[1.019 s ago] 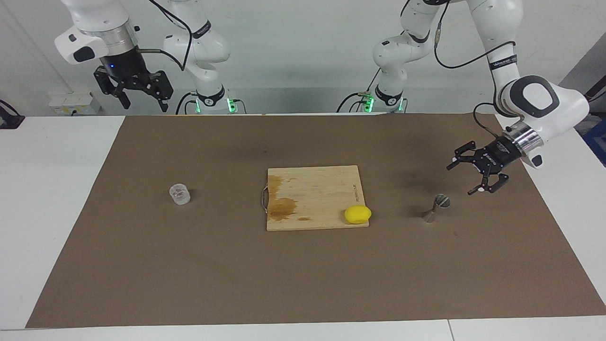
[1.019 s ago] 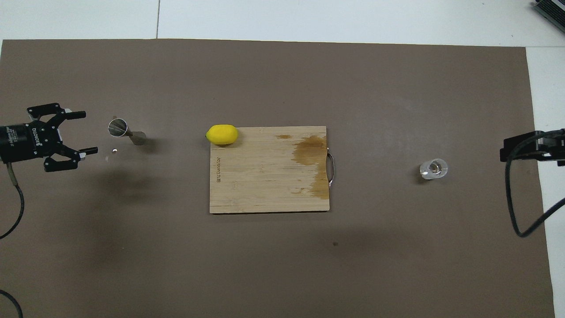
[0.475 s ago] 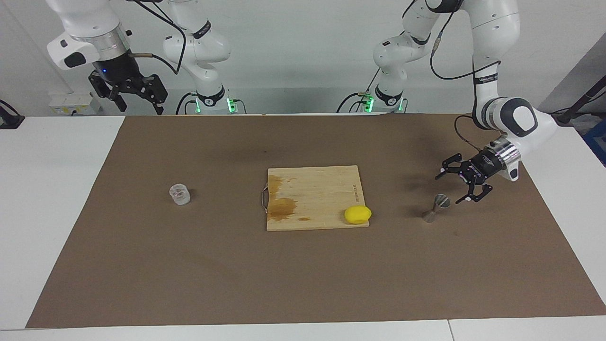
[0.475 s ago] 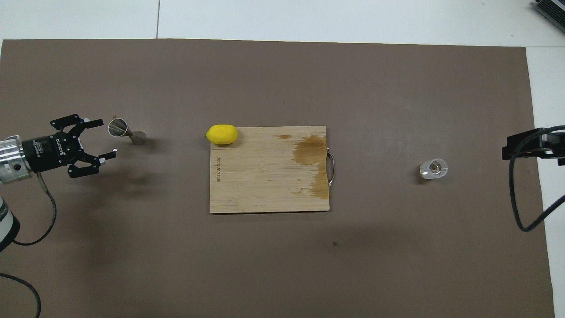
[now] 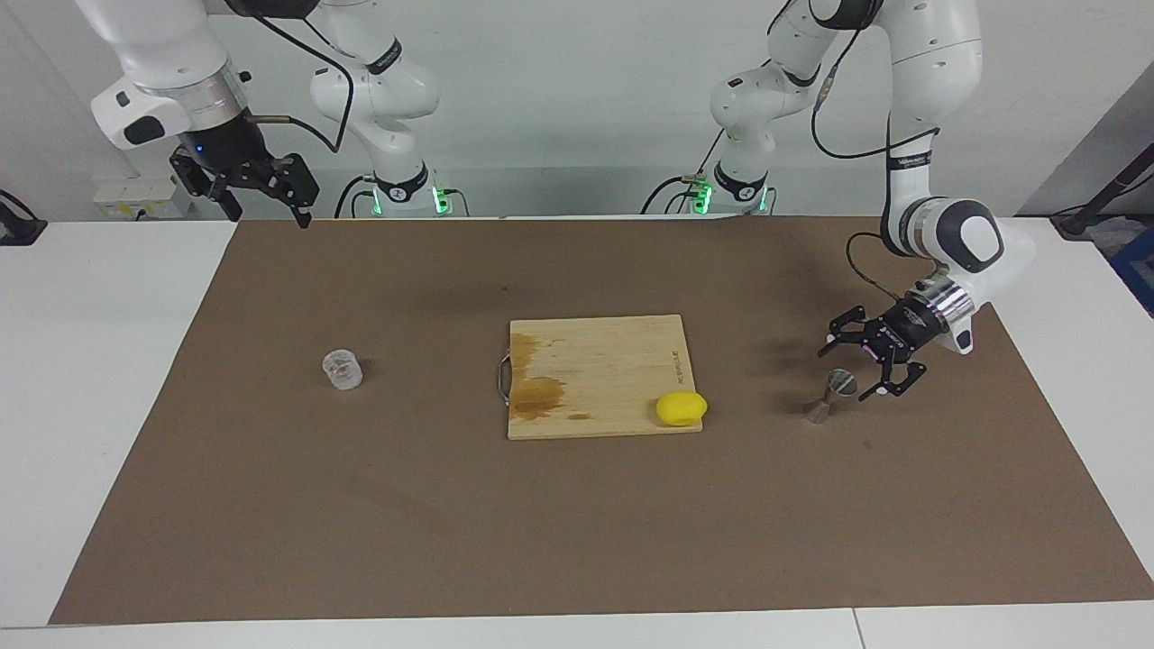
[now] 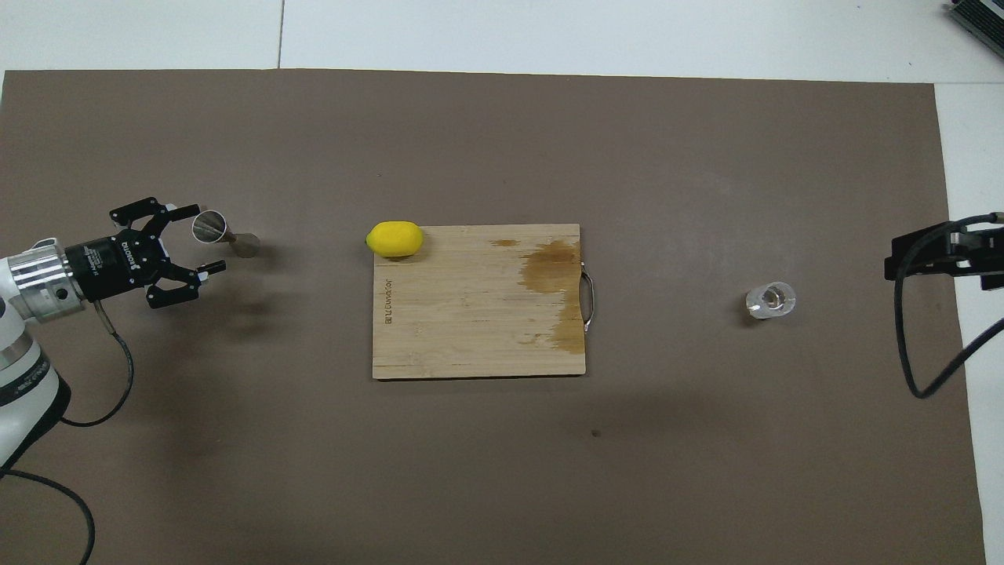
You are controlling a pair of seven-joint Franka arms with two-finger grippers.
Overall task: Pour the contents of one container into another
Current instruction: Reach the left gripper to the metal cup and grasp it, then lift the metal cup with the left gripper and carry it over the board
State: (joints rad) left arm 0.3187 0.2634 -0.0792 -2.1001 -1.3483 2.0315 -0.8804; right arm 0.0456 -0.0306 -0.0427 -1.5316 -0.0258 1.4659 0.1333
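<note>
Jaws spread wide and empty, the left gripper [image 5: 847, 371] hangs low over the mat, lying nearly flat and aimed toward the right arm's end of the table. Its 2 fingertips bracket the upper cone of the jigger [image 5: 831, 396] without touching it. In the overhead view the far fingertip [image 6: 188, 209] sits just beside the jigger's mouth [image 6: 209, 227], while the near one points past the rim on the robots' side.

The jigger itself stands on its lower cone, apparently leaning a little, at the left arm's end of the brown mat [image 5: 577, 523], well apart from everything else.

Judging from this, the step in hand is the left arm's grasp of the jigger. To do it well, the gripper should slide on a touch more so the waist or upper cone sits squarely between the fingertips, then close slowly and evenly. A nudge from 1 fingertip first could tip such a narrow-footed piece.

Out from there, a lemon [image 5: 681, 408] rests on the far corner of the stained cutting board [image 5: 595, 361] in the middle of the mat. The clear cup [image 5: 343, 370] stands upright toward the right arm's end, well apart from the board, untouched.

The right gripper [image 5: 266, 194] waits high by the short edge of the mat, at its own end of the table, fingers parted and holding nothing. Pouring has not begun; neither vessel is yet in hand.
</note>
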